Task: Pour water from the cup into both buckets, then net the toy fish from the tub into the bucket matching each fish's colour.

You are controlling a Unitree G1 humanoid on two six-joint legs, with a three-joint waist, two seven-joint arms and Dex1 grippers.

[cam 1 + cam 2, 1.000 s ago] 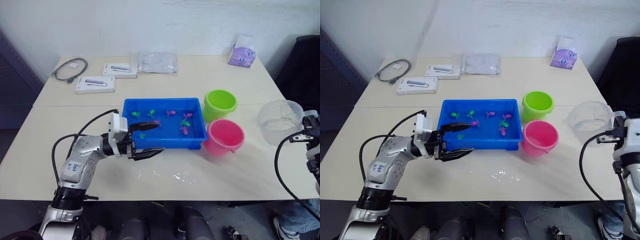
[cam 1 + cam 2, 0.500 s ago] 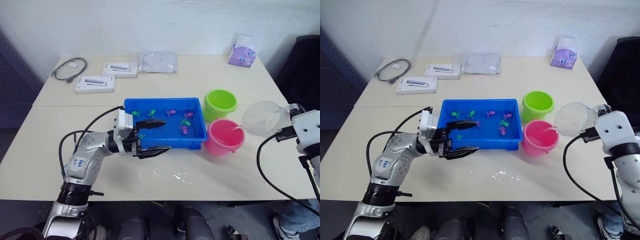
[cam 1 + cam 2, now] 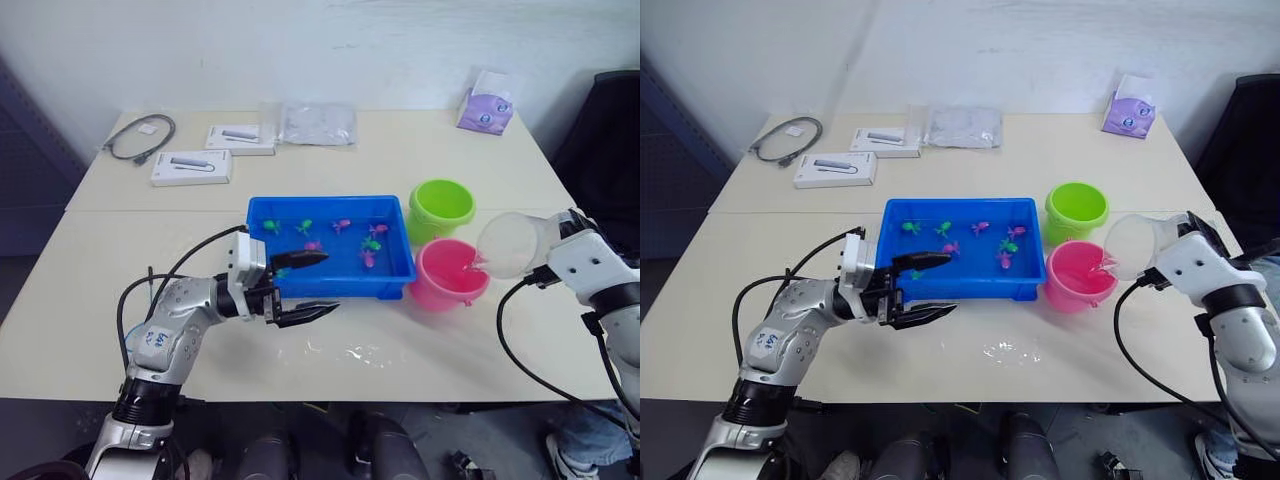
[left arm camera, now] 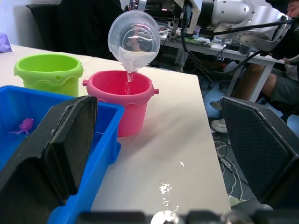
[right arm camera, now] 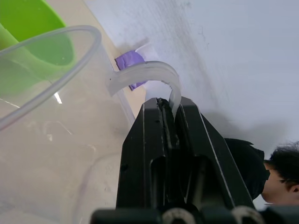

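Observation:
My right gripper (image 5: 169, 102) is shut on the handle of the clear cup (image 3: 510, 243). The cup is tipped toward the pink bucket (image 3: 448, 272), and in the left wrist view a thin stream of water falls from the cup (image 4: 134, 39) into that bucket (image 4: 122, 93). The lime green bucket (image 3: 440, 207) stands just behind the pink one. Left of both lies the blue tub (image 3: 330, 290), holding water and several toy fish, green (image 3: 270, 227) and pink (image 3: 341, 225). My left gripper (image 3: 330, 282) is open and empty, hovering at the tub's front left corner.
Spilled water (image 3: 355, 352) glistens on the table in front of the tub. Two white boxes (image 3: 190, 168), a grey cable (image 3: 140, 138), a clear bag (image 3: 317, 124) and a purple tissue pack (image 3: 483, 108) lie along the back. A dark chair (image 3: 605, 140) and a seated person (image 4: 280, 88) are at the right.
My right arm carried the cup leftward from the table's right edge to above the pink bucket and tipped it; water now pours. My left gripper stayed open near the tub's front.

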